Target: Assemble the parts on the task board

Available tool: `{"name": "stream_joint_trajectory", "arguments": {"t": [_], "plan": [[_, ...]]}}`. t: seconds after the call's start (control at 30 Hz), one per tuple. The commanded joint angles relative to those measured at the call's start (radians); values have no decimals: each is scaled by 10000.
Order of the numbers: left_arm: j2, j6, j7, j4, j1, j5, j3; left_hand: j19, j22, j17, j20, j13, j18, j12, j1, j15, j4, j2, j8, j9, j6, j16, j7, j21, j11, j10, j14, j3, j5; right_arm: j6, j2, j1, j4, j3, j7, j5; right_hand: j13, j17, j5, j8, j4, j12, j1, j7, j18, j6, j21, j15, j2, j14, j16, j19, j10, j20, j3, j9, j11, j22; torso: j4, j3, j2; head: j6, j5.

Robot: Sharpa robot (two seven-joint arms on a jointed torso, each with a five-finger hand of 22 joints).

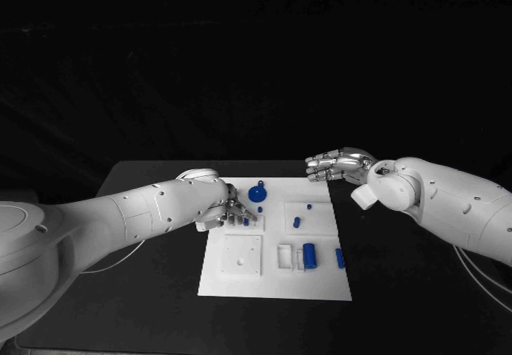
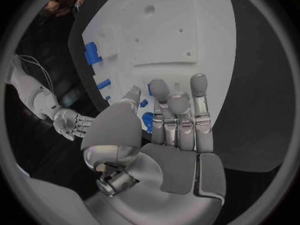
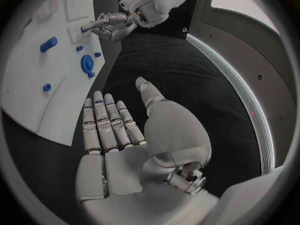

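The white task board point(image 1: 320, 285) lies in the middle of the table. My left hand point(image 1: 227, 210) reaches down onto the board's far left part. Its thumb and fingertips point(image 2: 157, 86) stand on either side of a small blue peg point(image 1: 246, 220) point(image 2: 150, 89); I cannot tell whether they pinch it. A round blue part point(image 1: 258, 194) point(image 2: 147, 121) and another small peg point(image 1: 260, 209) sit just beside that hand. My right hand point(image 1: 339, 166) point(image 3: 119, 130) hovers past the board's far right corner, holding nothing, its fingers apart.
More blue parts stand on the board: two small ones point(image 1: 297, 221) near its middle, a blue cylinder point(image 1: 309, 255) beside a white holder, and a blue bar point(image 1: 339, 257) at the right edge. A raised square plate point(image 1: 242, 255) takes the near left.
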Motion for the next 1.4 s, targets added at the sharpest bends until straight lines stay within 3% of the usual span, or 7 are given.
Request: {"name": "stream_joint_trajectory", "arguments": {"t": [0.03, 0.33, 0.43, 0.47, 0.67, 0.93, 1.4], "plan": [[-99, -219, 242, 116, 3, 93, 105, 38, 154, 11, -76, -42, -99, 10, 794, -66, 1291, -308, -92, -44, 99, -77, 19, -81, 10, 454, -33, -936, -42, 198, -17, -20, -2, 1, 80, -59, -13, 8, 3, -19, 8, 9, -13, 13, -6, -42, -50, 7, -47, -56, -21, -3, -41, 4, -52, -13, 14, -7, 2, 3, -3, 29, -7], [-532, -201, 273, 644, 141, 154, 843, 15, 148, -106, -81, -75, -112, -26, 763, -67, 1367, -429, -202, -127, 34, -209, 53, -123, 33, 443, -96, -1052, -47, 199, -70, -42, -77, 1, 109, -31, -13, 9, 11, -19, 15, 8, -11, 14, -8, -35, -50, 7, -37, -62, -19, 8, -45, 6, -59, -12, 14, -6, 61, 6, -35, 133, 0], [-648, -127, 242, 734, 289, 246, 960, -114, 107, -239, -69, -157, -119, -302, 1168, -47, 1012, 121, -377, -418, -379, -459, 195, -242, 101, 287, -312, -802, -10, 196, -71, -45, -119, 1, 129, -24, -13, 9, 17, -17, 10, 10, 4, 19, -7, -27, -46, 11, -25, -61, -18, 35, -41, 6, -51, -11, 15, -4, 80, 9, -42, 171, -12], [-699, -68, 226, 730, 379, 324, 1000, -228, -11, -456, -17, -144, -116, -650, 977, 10, -18, 734, -205, -1927, -818, -644, 352, -514, 179, 130, -489, -1187, 60, 181, -78, -46, -135, 1, 144, -22, -13, 9, 17, -17, 9, 10, 7, 16, -5, -23, -44, 10, -19, -60, -18, 52, -41, 6, -48, -11, 14, -2, 85, 7, -41, 200, -11], [-743, 159, 220, 310, 641, 579, 1062, -227, -54, -856, 82, 18, -92, -919, 930, 114, -1023, 1526, 328, -4755, -1393, -581, 578, -1026, 311, -133, -797, -1774, 373, 84, -117, -48, -163, 1, 212, -18, -13, 10, 36, -15, -2, 17, 18, 18, -2, 14, -39, 5, -15, -43, -14, 97, -20, 3, -40, -10, 6, 1, 28, -3, -11, 265, 84], [-566, 186, 383, -630, 766, 738, 1080, -81, 148, -1097, 83, 93, -92, -910, 867, 104, -1031, 1660, 1294, -5268, -1861, -400, 580, -1348, 309, -160, -858, -1909, 518, 54, -262, -48, -86, 1, 274, -16, -13, 9, 145, -16, 69, 8, -86, 27, -7, 45, -41, 4, 4, -34, -19, 118, -6, 1, -56, -9, 5, 1, -2, 1, 10, 394, 128], [133, 387, 819, -2405, 821, 731, 1089, -72, 168, -1172, 201, 122, 21, -844, 963, 227, -1218, 1830, -26, -6759, -2259, -335, 951, -1421, 474, -272, -918, -1995, 571, -480, -686, 2, 357, 5, 531, -18, -13, 11, 457, -4, 96, 22, -125, 30, 3, 228, -23, 1, -12, 22, -12, 280, 62, -13, -71, 1, -17, 13, -149, -121, 338, 694, 265]]}}
